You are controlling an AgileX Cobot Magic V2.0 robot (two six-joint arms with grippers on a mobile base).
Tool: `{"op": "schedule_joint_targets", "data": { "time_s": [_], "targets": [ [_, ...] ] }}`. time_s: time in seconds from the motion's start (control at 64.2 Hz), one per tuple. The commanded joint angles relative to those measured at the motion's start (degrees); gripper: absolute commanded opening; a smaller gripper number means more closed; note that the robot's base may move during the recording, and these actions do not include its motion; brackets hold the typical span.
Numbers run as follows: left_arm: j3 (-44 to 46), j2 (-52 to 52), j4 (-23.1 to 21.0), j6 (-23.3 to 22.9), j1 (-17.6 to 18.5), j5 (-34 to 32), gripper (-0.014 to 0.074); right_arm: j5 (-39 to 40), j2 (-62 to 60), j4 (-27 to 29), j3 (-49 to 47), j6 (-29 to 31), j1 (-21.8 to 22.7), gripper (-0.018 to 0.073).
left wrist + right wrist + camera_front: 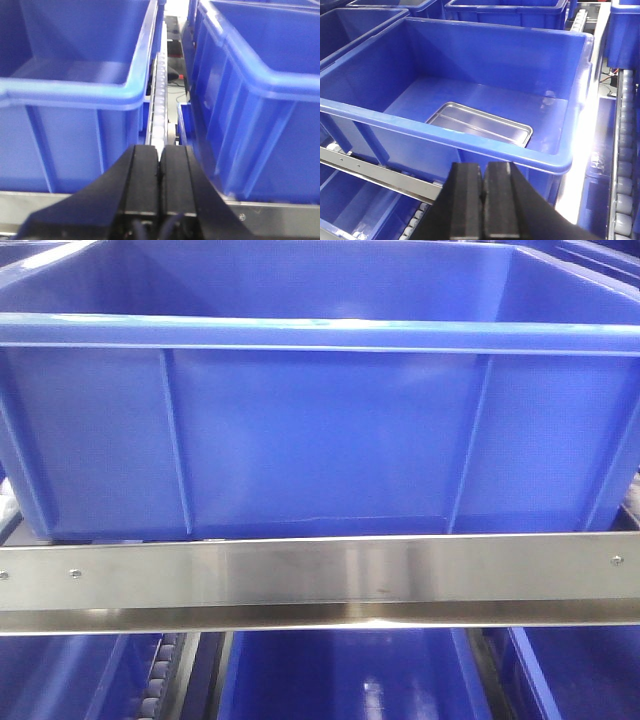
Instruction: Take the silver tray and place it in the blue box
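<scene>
Since the silver tray (479, 124) is seen lying flat on the floor of the blue box (440, 137), with the left gripper (160, 165) and right gripper (483, 185) pressed closed and empty, it is judged light, stiff, slippery, best pinched at its rolled rim.

Left claw (160, 165) closed, right claw (483, 192) closed — both empty

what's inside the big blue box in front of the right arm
A silver tray lies flat on the floor of the blue box, toward the near wall. That wall covers the tray's near edge, so anything right against it can't be seen. The rest of the floor shows nothing else.
</scene>
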State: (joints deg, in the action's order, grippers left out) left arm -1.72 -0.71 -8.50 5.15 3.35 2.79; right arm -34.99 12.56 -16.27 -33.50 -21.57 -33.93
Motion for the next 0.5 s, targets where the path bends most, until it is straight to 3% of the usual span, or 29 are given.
{"op": "schedule_joint_targets", "data": {
  "time_s": [0.0, 0.483],
  "targets": [
    [0.16, -0.99, -0.49, 0.24, 0.55, -6.42, -0.0095, 4.88, 0.63, -1.54, -1.42, 0.61, 0.02, 0.0055],
    [0.16, -0.99, -0.49, 0.24, 0.55, -6.28, -0.0095, 4.88, 0.63, -1.54, -1.42, 0.61, 0.02, 0.0055]
  ]
}}
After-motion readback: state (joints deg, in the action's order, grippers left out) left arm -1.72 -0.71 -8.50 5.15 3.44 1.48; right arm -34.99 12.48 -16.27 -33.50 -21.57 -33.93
